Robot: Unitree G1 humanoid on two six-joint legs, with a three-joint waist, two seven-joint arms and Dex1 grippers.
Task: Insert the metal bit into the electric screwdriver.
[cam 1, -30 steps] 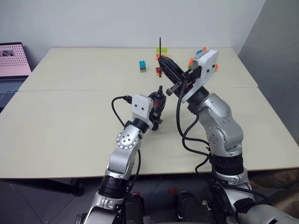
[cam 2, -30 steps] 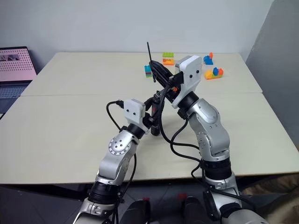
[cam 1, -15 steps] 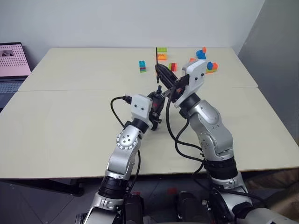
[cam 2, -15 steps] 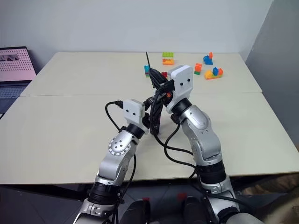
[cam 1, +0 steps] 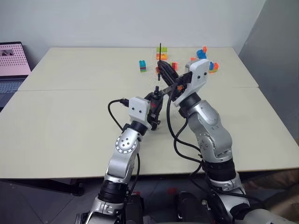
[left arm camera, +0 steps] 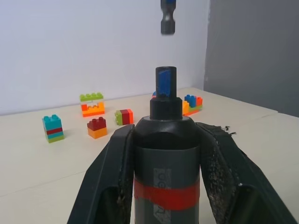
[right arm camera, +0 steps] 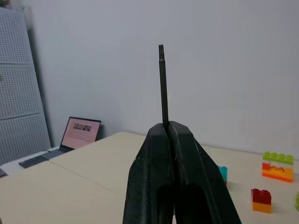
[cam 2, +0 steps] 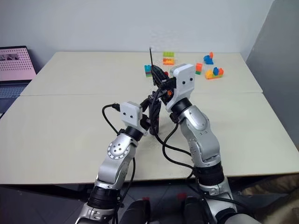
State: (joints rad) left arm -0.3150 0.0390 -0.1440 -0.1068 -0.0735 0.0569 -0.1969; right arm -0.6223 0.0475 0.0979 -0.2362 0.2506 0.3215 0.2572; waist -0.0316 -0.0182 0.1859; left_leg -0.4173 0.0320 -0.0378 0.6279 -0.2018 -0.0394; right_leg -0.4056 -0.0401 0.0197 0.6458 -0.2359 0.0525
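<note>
Metal bit [cam 1: 160, 52] upright above the table [cam 1: 70, 107] in the head views, pinched by the right gripper [cam 1: 162, 69] just above the left gripper [cam 1: 154, 103], toy bricks [cam 1: 142, 66] and a laptop [cam 1: 11, 63] behind. Electric screwdriver [left arm camera: 166, 154] clamped between the left fingers [left arm camera: 110, 182] in the left wrist view, red band visible, bluish tip up, bit's lower end [left arm camera: 167, 18] hanging just over it, apart. Right wrist view: fingers [right arm camera: 149, 177] squeezed shut on the bit's shaft [right arm camera: 162, 84], free end up.

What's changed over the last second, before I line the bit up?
The right gripper, shut on the metal bit, came down a little, turning slightly, and still sits just above the electric screwdriver. The left gripper held the screwdriver in place. Bit not yet inserted.
</note>
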